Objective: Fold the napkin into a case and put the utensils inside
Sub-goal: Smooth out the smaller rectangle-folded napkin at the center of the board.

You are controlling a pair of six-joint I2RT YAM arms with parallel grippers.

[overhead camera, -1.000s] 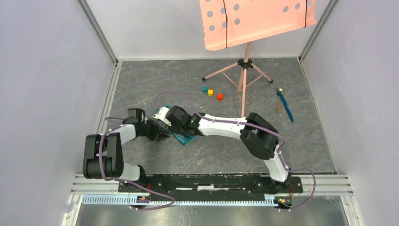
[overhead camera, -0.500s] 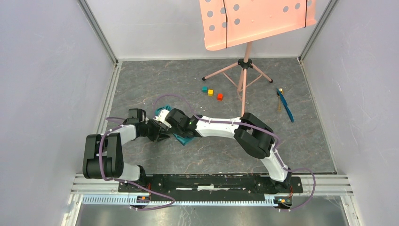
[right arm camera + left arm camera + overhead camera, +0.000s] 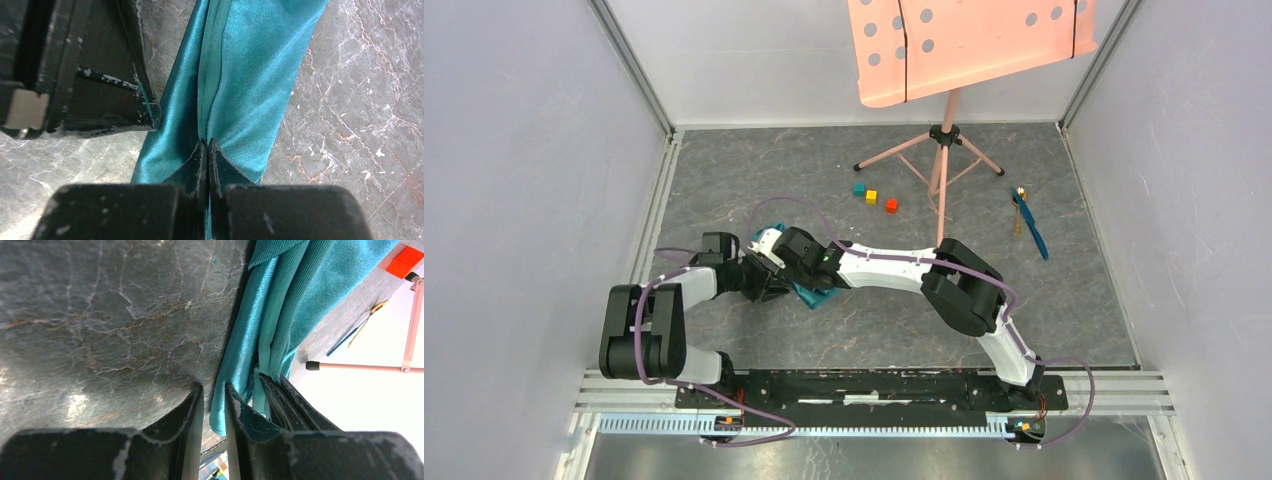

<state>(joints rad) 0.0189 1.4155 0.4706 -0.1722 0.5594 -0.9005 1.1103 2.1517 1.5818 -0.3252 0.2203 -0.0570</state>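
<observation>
On the desk's (image 3: pixel 874 335) left-centre the two arms meet over the napkin (image 3: pixel 245 70), which lies folded into a long teal strip. From the left, the left claw (image 3: pixel 214 387) stands only narrowly apart, a slim gap between its fingers. The napkin's shiny hem runs along the inner finger and shows low in that gap, and grey desk shows through the gap higher up. Just to its right, the right claw (image 3: pixel 206 143) is closed tight, pinching a raised ridge of the napkin between its fingertips. Its tips sit just beside the left claw's. Farther right and back stand three small coloured cubes (image 3: pixel 871 196). The utensils (image 3: pixel 1029 225) lie together near the right wall, well apart from the napkin.
</observation>
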